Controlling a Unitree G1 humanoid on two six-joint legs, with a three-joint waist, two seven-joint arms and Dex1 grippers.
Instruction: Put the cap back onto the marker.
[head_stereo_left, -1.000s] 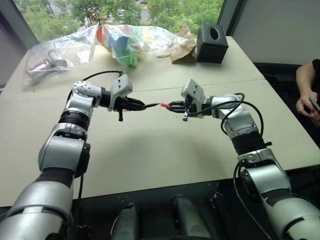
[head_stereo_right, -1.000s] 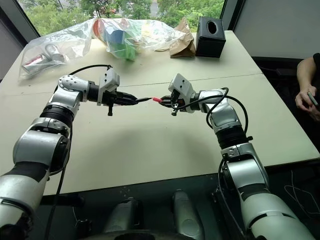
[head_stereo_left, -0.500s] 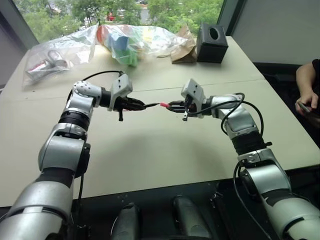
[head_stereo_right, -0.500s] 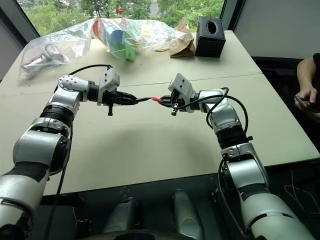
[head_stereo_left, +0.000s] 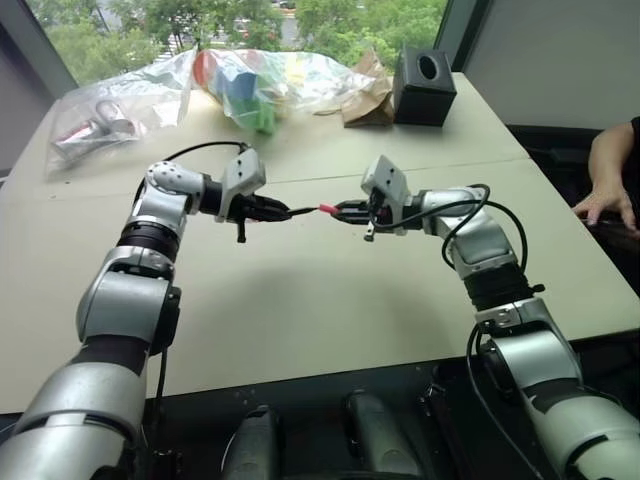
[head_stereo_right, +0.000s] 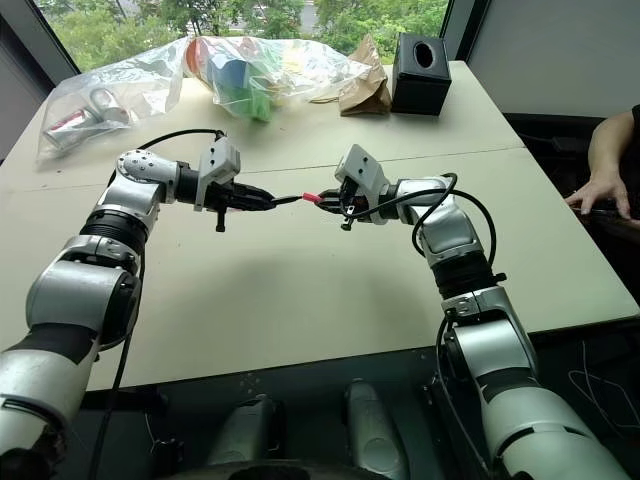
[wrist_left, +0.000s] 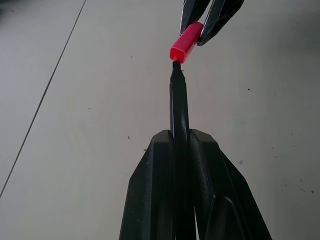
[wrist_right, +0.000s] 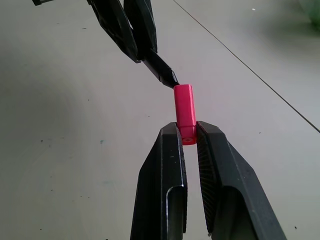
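From the head camera, the left hand (head_stereo_left: 285, 212) clamps the marker (head_stereo_left: 303, 212) and the right hand (head_stereo_left: 343, 210) pinches the cap (head_stereo_left: 327, 210), tips meeting above the tabletop (head_stereo_left: 300, 300). The left wrist view shows the cap's mouth skewed off the marker's line, so I'd square it first. In the right wrist view the tip touches the cap's rim; push straight, gently.

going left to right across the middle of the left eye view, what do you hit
left claw → marker → cap → right claw → a person's hand at the table's far right edge
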